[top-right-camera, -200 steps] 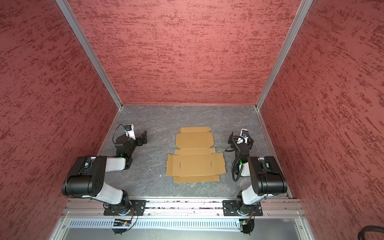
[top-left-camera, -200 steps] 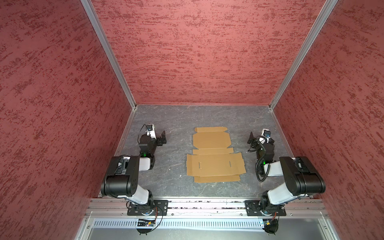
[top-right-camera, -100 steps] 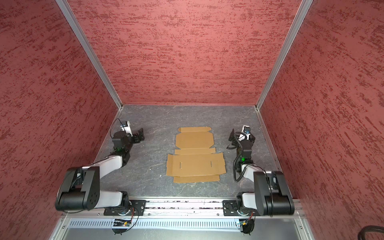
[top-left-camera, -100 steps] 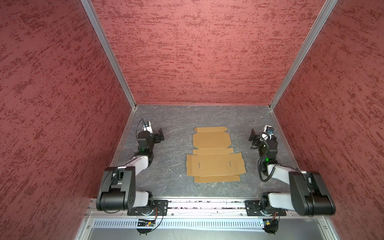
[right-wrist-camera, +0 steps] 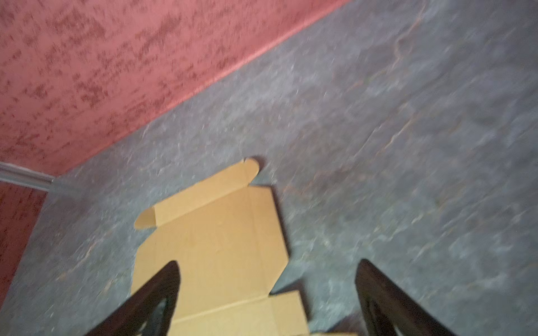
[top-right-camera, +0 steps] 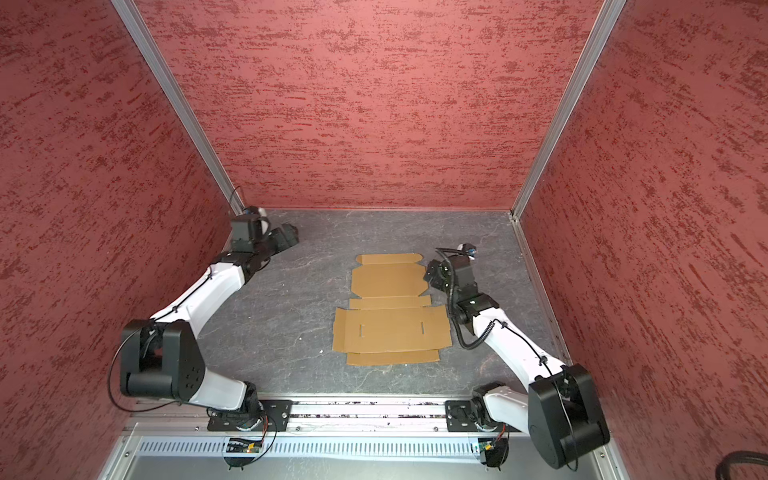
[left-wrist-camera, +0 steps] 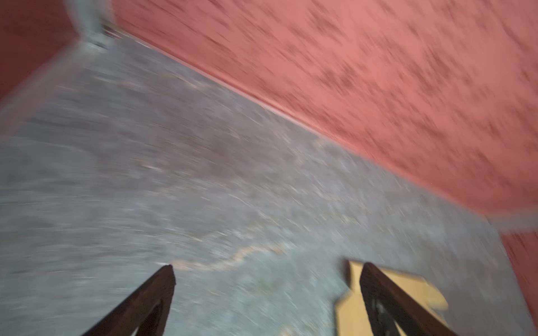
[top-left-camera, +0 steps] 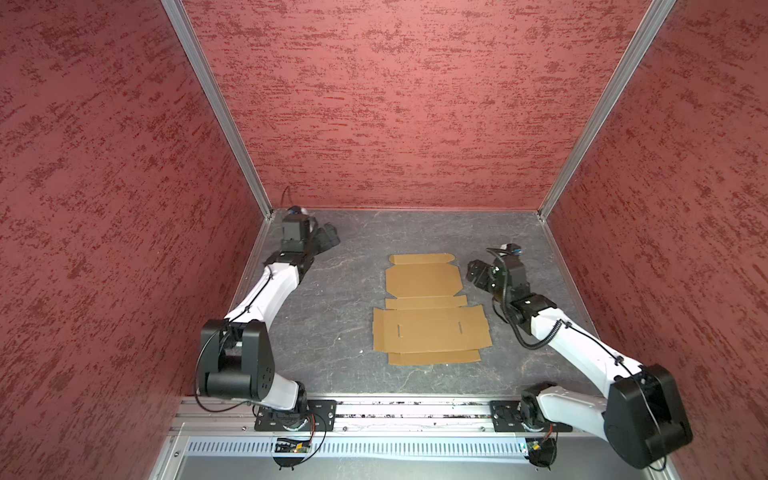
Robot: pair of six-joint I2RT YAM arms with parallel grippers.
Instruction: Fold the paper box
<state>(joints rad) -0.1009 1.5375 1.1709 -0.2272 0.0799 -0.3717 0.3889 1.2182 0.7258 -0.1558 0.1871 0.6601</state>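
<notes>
Lying flat at frame centre in both top views: paper box, unfolded, long axis running up-down frame. Right gripper just right of sheet's upper panel, nearer arm; jaws spread, holding nothing, contact unclear. Left gripper upper left, well apart; jaws spread wide, empty.

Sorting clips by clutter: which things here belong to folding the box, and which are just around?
Job:
- box, flat, unfolded
- left end effector, open
- right end effector, open, by the box

Not the job:
- table
- walls
- cable at the edge of a top view
</notes>
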